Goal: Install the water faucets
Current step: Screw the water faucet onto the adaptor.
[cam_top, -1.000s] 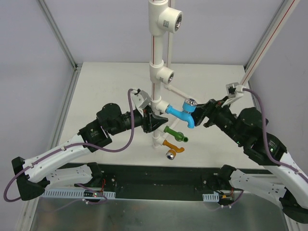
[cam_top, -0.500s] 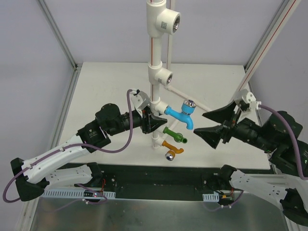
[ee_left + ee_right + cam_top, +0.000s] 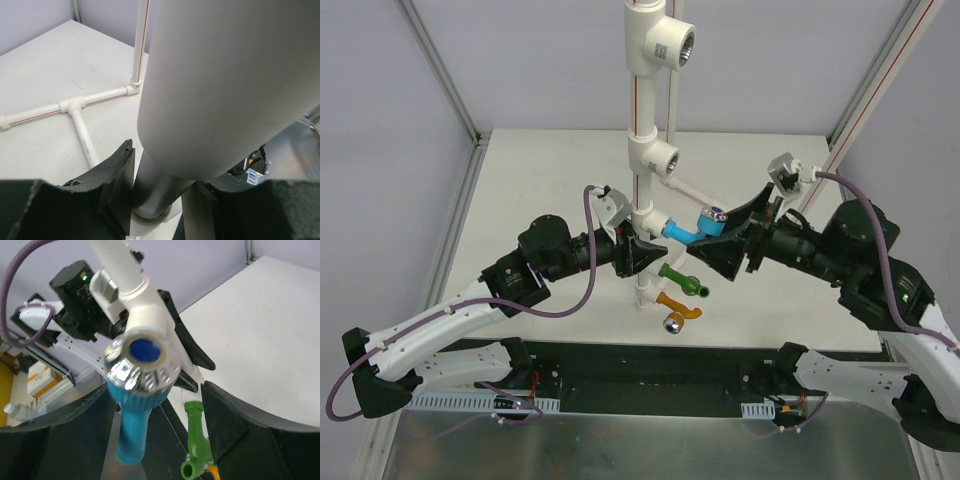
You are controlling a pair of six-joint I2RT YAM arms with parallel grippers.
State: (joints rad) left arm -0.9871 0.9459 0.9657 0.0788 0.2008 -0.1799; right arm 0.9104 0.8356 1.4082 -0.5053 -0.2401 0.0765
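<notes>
While the left end effector (image 3: 638, 250) is clamped on the smooth white plastic pipe (image 3: 637, 105), the right end effector (image 3: 718, 238) has its black wedge-shaped fingers (image 3: 65, 435) apart, one on either side of the glossy blue faucet (image 3: 685, 232). The faucet's ribbed chrome cap (image 3: 142, 367) faces the right wrist camera. Just below that end effector, the green faucet (image 3: 682, 280) and orange faucet (image 3: 678, 303) – both with curved spouts – sit on the same pipe.

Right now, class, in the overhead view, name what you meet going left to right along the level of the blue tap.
The left gripper, clamped on the white pipe → blue tap → right gripper, open around it.
</notes>
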